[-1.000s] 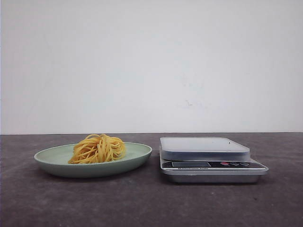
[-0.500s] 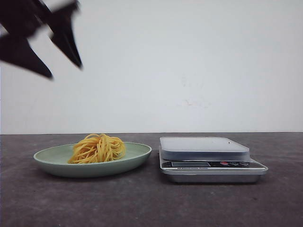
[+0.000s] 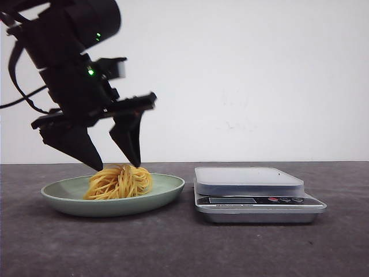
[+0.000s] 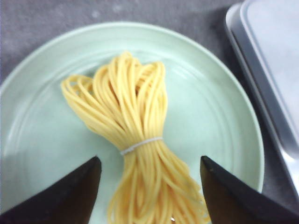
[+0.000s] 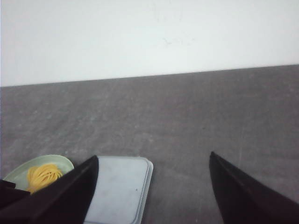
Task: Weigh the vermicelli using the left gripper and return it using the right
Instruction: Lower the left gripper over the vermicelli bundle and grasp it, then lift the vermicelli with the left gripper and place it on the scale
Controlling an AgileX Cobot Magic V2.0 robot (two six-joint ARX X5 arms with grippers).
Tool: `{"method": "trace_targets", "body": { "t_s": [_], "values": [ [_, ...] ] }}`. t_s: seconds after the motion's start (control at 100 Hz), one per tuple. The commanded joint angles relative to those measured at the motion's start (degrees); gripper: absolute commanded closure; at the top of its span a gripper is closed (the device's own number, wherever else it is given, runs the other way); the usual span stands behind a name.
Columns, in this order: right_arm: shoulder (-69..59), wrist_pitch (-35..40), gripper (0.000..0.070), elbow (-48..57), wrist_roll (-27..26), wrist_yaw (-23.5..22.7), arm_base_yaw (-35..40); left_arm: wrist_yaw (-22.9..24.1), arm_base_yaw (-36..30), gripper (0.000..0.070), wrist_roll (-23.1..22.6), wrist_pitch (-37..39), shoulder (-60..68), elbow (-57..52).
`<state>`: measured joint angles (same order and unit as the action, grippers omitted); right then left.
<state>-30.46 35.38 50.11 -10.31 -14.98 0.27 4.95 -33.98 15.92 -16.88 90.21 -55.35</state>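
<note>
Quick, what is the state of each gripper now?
Left gripper: open, fingers either side of the vermicelli, holding nothing.
Right gripper: open, empty.

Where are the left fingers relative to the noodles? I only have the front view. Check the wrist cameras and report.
Observer: The left gripper is open. It has one finger on each side of the noodles, with pale green plate showing in the gap on both sides.
Operator: Tell me what holds the bundle together.
Observer: A thin white band wraps it around the middle.
Operator: Now report on the right arm.
Observer: The right gripper is open and empty. It hangs above the table, looking down toward the scale.
</note>
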Motion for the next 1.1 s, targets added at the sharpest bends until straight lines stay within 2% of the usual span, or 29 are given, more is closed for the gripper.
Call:
{"method": "trace_targets", "body": {
  "t_s": [0.0, 0.3, 0.38, 0.43, 0.52, 0.53, 0.55, 0.87, 0.97, 1.09],
  "values": [
    [-0.26, -0.13, 0.0228, 1.14, 0.63, -0.07, 0.02, 1.42, -1.09, 0.0306, 0.22, 0.59, 1.44, -1.33],
    [-0.13, 0.46, 0.0228, 1.14, 0.63, -0.07, 0.02, 0.81, -1.9, 0.0308, 2.93, -0.33, 4.46, -1.31],
    [-0.13, 0.46, 0.0229, 1.14, 0.63, -0.02, 0.02, 0.85, -1.92, 0.0331, 2.95, -0.98, 4.59, -1.33],
    [-0.13, 0.42, 0.023, 1.14, 0.63, -0.02, 0.02, 0.85, -1.99, 0.041, 2.93, -0.9, 4.59, -1.33],
    [-0.13, 0.39, 0.023, 1.14, 0.63, 0.0, 0.02, 0.83, -2.03, 0.0655, 2.8, -0.79, 4.57, -1.33],
    [-0.13, 0.39, 0.023, 1.14, 0.63, 0.0, 0.02, 0.83, -2.03, 0.0655, 2.8, -0.79, 4.57, -1.33],
    [-0.13, 0.37, 0.023, 1.14, 0.63, 0.0, 0.02, 0.83, -2.03, 0.07, 2.71, -0.79, 4.57, -1.33],
    [-0.13, 0.37, 0.023, 1.14, 0.66, 0.0, 0.02, 0.63, -2.05, 0.0697, 2.93, -1.42, -0.9, -2.23],
    [-0.13, 0.48, 0.023, 1.14, 0.66, 0.0, 0.02, -5.05, -2.16, 0.0697, 4.87, 2.34, -6.43, -2.23],
    [-0.13, 0.66, 0.023, 1.14, 0.61, 0.0, 0.02, -12.57, -2.86, 0.0697, 9.33, 12.24, -10.6, -2.25]
  ]
}}
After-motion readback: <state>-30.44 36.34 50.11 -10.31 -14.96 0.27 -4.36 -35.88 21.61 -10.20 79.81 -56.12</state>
